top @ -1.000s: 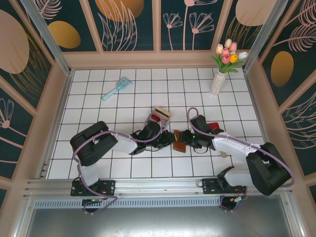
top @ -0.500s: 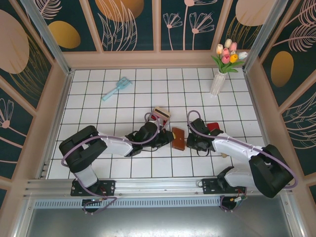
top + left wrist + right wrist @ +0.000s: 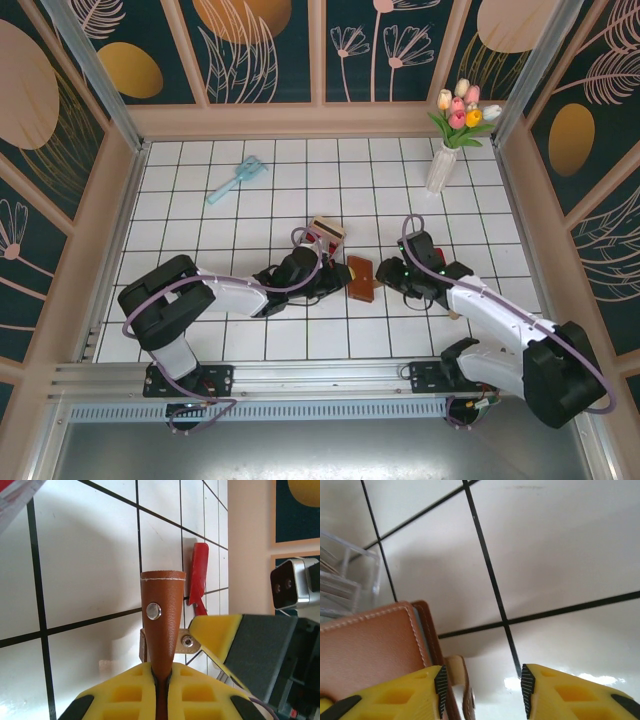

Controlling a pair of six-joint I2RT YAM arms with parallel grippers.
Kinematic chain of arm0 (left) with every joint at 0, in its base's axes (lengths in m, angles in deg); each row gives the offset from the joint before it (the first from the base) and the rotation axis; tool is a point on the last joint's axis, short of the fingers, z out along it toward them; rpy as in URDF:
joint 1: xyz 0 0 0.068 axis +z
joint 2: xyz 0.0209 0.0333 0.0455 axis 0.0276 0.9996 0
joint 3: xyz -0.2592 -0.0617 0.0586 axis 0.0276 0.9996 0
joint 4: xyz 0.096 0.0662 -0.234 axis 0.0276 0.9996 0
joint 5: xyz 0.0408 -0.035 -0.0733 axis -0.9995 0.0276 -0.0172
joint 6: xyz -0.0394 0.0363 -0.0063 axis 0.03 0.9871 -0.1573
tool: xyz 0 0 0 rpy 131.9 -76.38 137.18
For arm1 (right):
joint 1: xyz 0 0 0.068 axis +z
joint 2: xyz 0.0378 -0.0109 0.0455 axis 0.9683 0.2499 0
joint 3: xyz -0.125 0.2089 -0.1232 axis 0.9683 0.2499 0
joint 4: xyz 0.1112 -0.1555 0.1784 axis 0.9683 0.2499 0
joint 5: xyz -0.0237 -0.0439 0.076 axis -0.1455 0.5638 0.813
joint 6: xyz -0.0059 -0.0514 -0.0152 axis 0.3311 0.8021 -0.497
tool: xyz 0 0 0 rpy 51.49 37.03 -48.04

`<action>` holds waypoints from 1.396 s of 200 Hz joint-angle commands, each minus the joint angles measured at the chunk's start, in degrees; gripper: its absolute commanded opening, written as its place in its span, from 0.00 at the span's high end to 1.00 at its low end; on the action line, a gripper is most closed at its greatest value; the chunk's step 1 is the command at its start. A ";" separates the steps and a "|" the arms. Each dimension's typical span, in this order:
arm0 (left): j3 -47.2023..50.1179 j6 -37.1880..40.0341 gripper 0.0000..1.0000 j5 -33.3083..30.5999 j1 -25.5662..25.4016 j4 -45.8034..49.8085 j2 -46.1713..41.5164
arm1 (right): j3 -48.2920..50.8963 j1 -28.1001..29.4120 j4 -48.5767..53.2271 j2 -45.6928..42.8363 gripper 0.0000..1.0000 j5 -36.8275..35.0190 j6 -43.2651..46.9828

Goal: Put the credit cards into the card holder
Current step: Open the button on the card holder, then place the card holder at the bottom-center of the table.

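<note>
Left claw [image 3: 161, 672] clamped on card holder [image 3: 161, 625], right claw [image 3: 481, 692] open.
Holder sits mid-table [image 3: 250, 200], near-right of the clear tray [image 3: 325, 233]. Right claw is half open and empty at the holder's right side. Red spatula [image 3: 199, 582] lies just beyond.

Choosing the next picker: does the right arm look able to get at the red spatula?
Likely yes: the red spatula lies beside the open right pincer, partly under the arm; the card holder, in the left pincer, is clear of it.
</note>
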 commanded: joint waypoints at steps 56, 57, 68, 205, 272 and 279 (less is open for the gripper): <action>0.28 -0.41 0.88 0.11 0.50 -3.25 0.01 | 3.70 -3.29 -7.66 2.51 0.71 13.07 2.56; 0.28 -0.41 0.88 0.11 0.46 -3.26 -0.02 | 3.70 -3.29 -7.59 2.47 0.72 12.96 2.54; 0.36 -0.37 0.87 -0.05 0.47 -2.97 -0.04 | 3.65 -3.29 -6.73 1.78 0.76 11.83 2.52; -5.15 9.59 0.25 -8.22 0.35 25.87 -4.49 | -1.01 -1.64 -11.94 1.27 0.98 26.48 9.67; -7.97 13.04 0.10 -9.83 0.38 31.31 -4.13 | -1.07 -1.66 -15.27 1.87 0.98 27.95 7.62; -8.07 13.22 0.10 -10.07 0.34 31.83 -4.25 | -1.24 -1.66 -15.22 2.09 0.98 28.04 7.62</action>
